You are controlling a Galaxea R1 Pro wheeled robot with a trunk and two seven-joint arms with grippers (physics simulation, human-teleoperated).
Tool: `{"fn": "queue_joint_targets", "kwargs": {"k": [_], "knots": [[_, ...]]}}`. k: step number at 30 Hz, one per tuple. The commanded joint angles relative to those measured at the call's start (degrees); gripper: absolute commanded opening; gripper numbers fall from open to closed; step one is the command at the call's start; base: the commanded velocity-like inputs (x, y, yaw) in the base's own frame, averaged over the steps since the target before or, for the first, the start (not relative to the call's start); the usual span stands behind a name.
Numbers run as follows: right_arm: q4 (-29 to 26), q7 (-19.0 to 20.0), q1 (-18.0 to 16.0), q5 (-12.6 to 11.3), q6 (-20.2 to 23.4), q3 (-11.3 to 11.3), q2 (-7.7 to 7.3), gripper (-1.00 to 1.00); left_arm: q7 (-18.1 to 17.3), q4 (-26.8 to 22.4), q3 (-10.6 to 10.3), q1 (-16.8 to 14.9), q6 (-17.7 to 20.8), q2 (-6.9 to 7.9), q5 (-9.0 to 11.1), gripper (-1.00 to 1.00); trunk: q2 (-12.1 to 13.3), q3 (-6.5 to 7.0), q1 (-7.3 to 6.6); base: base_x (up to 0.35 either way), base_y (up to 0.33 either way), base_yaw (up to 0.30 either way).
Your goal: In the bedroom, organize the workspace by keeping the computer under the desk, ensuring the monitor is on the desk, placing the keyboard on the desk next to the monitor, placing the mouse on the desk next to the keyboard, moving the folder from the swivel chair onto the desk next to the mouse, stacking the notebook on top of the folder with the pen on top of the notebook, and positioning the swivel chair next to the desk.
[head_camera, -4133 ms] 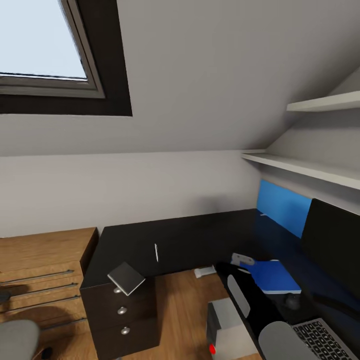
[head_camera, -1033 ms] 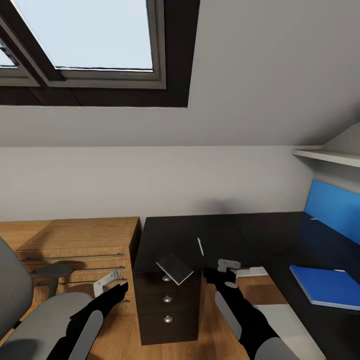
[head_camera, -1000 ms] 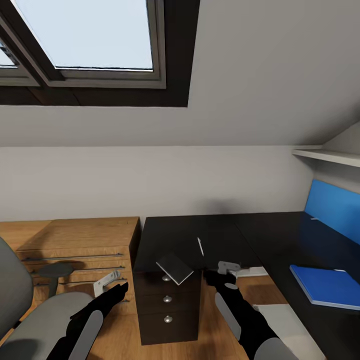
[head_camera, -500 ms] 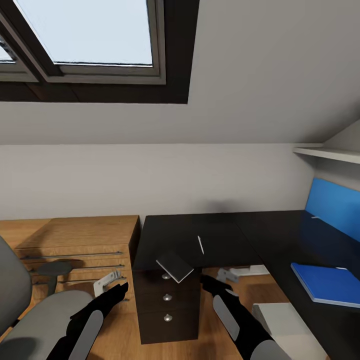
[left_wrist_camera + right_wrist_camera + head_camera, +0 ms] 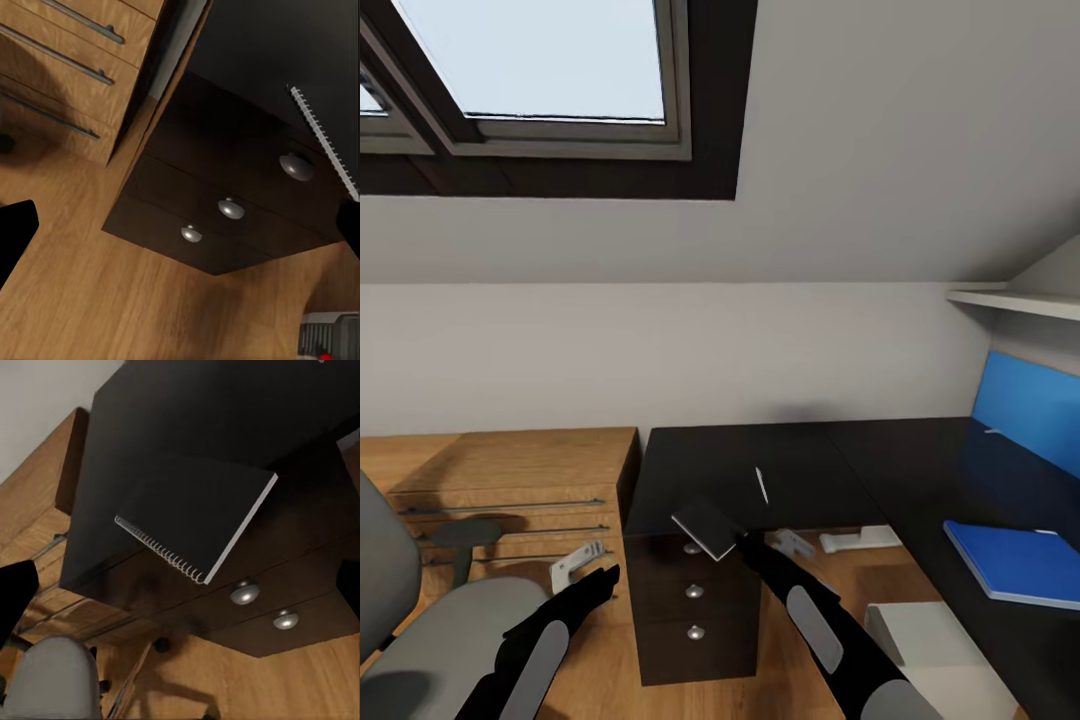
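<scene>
The grey notebook [image 5: 708, 530] lies on the black desk [image 5: 800, 460], one corner hanging over the front edge above the drawer unit [image 5: 695, 610]. Its spiral edge faces the right wrist camera, notebook [image 5: 195, 514]. My right gripper [image 5: 778, 545] hovers open just right of that corner, gripper [image 5: 180, 585]. The thin pen [image 5: 761, 486] rests on the desk behind the notebook. The blue folder [image 5: 1015, 562] lies flat on the desk's right wing. The grey computer [image 5: 940, 650] stands on the floor under it. My left gripper [image 5: 577, 566] is open over the floor right of the swivel chair [image 5: 430, 640], facing the drawers [image 5: 231, 208].
A low light-wood cabinet [image 5: 510, 480] with long bar handles stands left of the desk. A blue wall panel [image 5: 1025, 410] and a white shelf [image 5: 1015, 300] are at the right. The sloped ceiling holds a skylight [image 5: 540, 60]. A white desk foot [image 5: 857, 540] rests on the plank floor.
My right arm has swung left, bringing its gripper beside the notebook's overhanging corner. The head view has tilted slightly. The left arm holds still.
</scene>
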Motion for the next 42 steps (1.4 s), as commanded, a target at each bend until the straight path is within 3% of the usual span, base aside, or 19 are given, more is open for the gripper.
{"fn": "queue_joint_targets", "kwargs": {"k": [1, 4, 5, 13, 19, 27, 30, 35, 42], "knots": [[-0.5, 2.5, 0.0, -0.6, 0.2, 0.1, -0.09, 1.0, 0.6, -0.2, -0.9, -0.1, 0.0, 0.08, 0.6, 1.0, -0.5, -0.26, 0.23, 0.0, 0.0, 0.0], [-0.7, 6.5, 0.0, -0.7, 0.4, 0.1, -0.19, 1.0, 0.6, -0.3, -2.3, -0.1, 0.0, 0.14, 0.5, 1.0, -1.7, -0.8, 0.89, 0.0, 0.0, 0.0], [0.1, 11.8, 0.0, -0.8, 0.5, 0.0, -0.56, 1.0, 0.5, -0.7, -3.7, -0.1, -0.1, 0.3, 0.5, 1.0, -2.1, -0.98, 1.11, 0.0, 0.0, 0.0], [2.1, 17.8, 0.1, -2.0, 1.7, 0.0, -2.93, 1.0, 0.5, -1.2, -4.3, -0.1, -0.1, 0.48, 0.5, 1.0, -5.3, -2.42, 2.87, 0.0, 0.0, 0.0], [2.3, 19.0, 0.1, -4.5, 2.2, 0.0, -3.53, 1.0, 0.5, -1.3, -4.3, -0.1, -0.1, 0.49, 0.5, 1.0, -7.7, -3.5, 4.19, 0.0, 0.0, 0.0], [2.5, 19.4, 0.1, -5.2, 2.3, 0.0, -4.24, 1.0, 0.4, -3.4, -4.3, 0.2, -0.1, 0.55, 0.6, 1.0, -10.9, -4.93, 5.94, 0.0, 0.0, 0.0], [2.8, 19.4, 0.2, -5.2, 2.3, 0.0, -4.31, 1.0, 0.3, -6.4, -4.4, 1.8, -0.2, 0.57, 0.6, 1.0, -12.1, -5.47, 6.6, 0.0, 0.0, 0.0], [3.1, 19.4, 0.2, -5.2, 2.3, 0.0, -4.37, 1.0, 0.1, -13.2, -5.1, 7.1, -0.2, 0.58, 0.5, 1.0, -14.1, -6.37, 7.7, 0.0, 0.0, 0.0], [3.2, 19.4, 0.2, -5.2, 2.4, 0.0, -4.38, 1.0, -0.1, -16.2, -7.0, 9.8, -0.3, 0.74, 0.5, 1.0, -16.9, -7.62, 9.24, 0.0, 0.0, 0.0]]}}
